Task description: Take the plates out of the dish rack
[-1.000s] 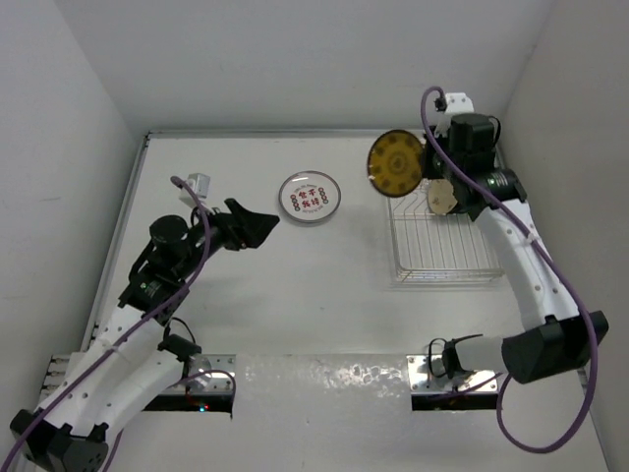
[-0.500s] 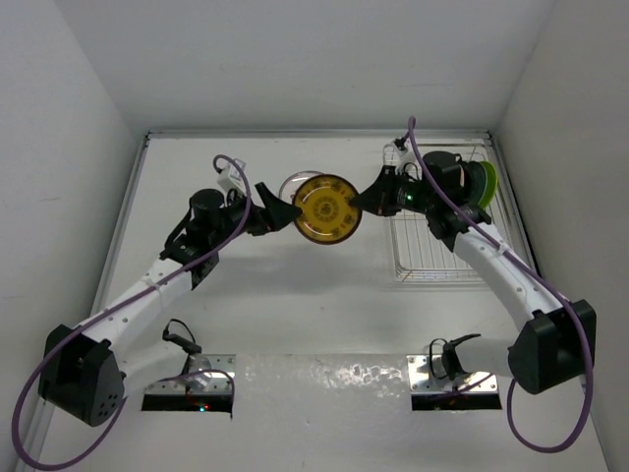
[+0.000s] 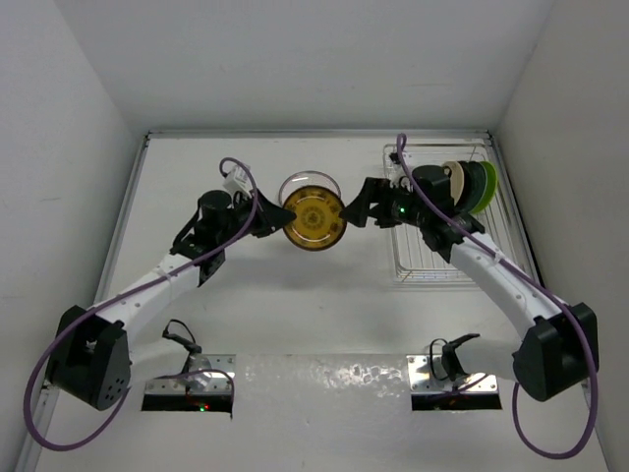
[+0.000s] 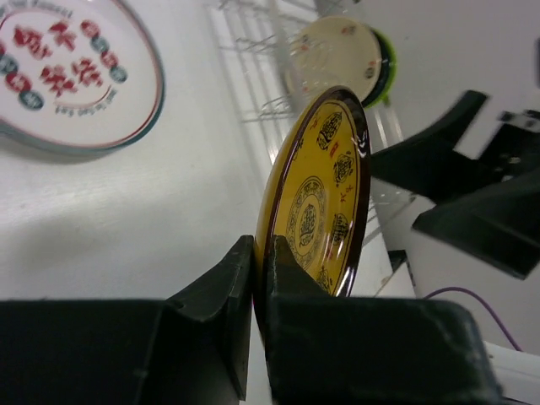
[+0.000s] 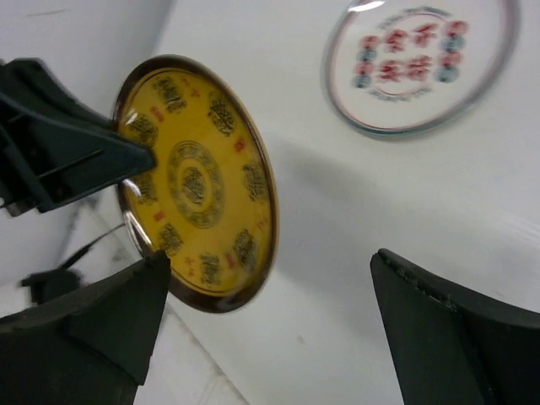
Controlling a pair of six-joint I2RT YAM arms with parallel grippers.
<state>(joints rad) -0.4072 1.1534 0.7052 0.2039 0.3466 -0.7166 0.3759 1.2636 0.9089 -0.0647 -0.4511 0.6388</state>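
The left hand (image 3: 277, 218) pinches the rim of the yellow plate (image 3: 314, 220) in the middle of the top view, with the right hand (image 3: 362, 208) spread wide and empty beside it, so I think the left should tip the plate flat and lower it slowly onto the white plate (image 4: 72, 72) on the worktop (image 3: 295, 295).

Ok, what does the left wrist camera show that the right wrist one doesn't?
Left wrist only: the rack, with a tan plate and a green plate standing in it. Both: the right gripper open wide, clear of the yellow plate, the yellow plate held on edge by the left gripper, and the white plate flat on the table.
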